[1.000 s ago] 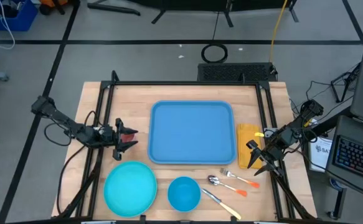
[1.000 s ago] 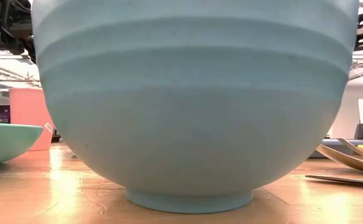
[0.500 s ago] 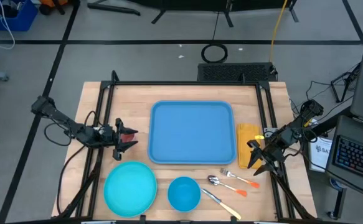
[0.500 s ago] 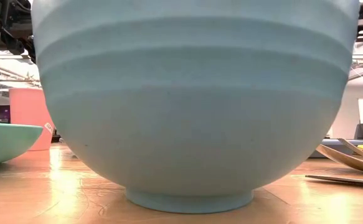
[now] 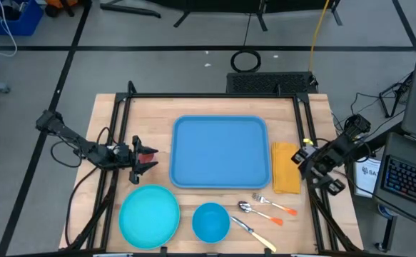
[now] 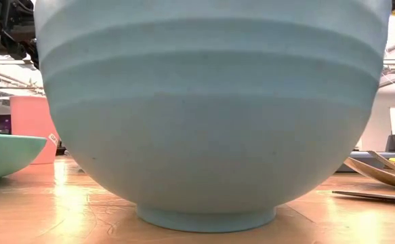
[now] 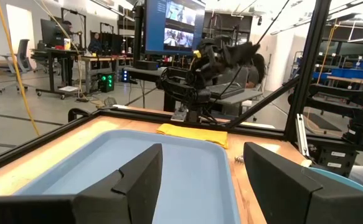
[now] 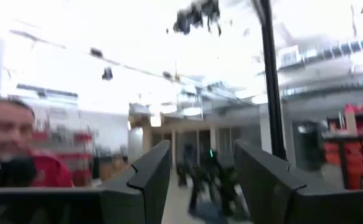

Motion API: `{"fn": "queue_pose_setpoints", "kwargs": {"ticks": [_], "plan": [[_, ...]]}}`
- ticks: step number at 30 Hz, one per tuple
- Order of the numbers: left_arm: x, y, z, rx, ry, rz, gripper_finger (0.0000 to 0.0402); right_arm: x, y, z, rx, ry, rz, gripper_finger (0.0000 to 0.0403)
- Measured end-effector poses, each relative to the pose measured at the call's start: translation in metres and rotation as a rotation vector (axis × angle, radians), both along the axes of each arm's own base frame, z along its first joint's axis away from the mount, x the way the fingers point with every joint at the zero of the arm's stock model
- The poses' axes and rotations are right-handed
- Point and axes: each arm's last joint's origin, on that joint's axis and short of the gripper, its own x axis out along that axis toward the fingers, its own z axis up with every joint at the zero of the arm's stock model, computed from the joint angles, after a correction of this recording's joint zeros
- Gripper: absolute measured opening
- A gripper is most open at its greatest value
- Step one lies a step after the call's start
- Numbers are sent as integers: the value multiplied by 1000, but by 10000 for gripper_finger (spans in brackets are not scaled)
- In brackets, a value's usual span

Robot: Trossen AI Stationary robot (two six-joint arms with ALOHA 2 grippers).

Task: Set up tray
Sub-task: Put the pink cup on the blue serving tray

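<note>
- At mid-table the tray (image 5: 220, 152) lies bare; plate (image 5: 149, 215), bowl (image 5: 210, 221) and cutlery (image 5: 261, 212) wait along the near edge.
- Left gripper (image 5: 144, 158) hangs open beside the tray's left rim; right gripper (image 5: 309, 160), also open, sits past the napkin (image 5: 286, 167).
- Probably best: take the napkin by one edge, pinching low.
- Only the left wrist view shows the tray's raised rim; the low view shows mostly the bowl.

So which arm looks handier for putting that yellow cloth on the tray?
Probably the right. Its gripper hangs open right beside the yellow cloth, which lies along the tray's right edge. The left gripper, also open, waits past the tray's opposite side.
</note>
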Motion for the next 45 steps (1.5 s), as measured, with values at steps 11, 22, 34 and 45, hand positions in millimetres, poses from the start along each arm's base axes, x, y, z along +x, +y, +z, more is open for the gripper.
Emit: {"fn": "queue_pose_setpoints", "kwargs": {"ticks": [11,22,34,45], "plan": [[0,0,0,0,0,0,230,-8,-7,13,105,-147,-6,166],[0,0,0,0,0,0,230,1,1,15,42,-192,-67,166],[0,0,0,47,3,5,230,47,16,-26,24,397,-529,166],[0,0,0,50,3,5,230,130,9,16,-66,469,-771,167]]}}
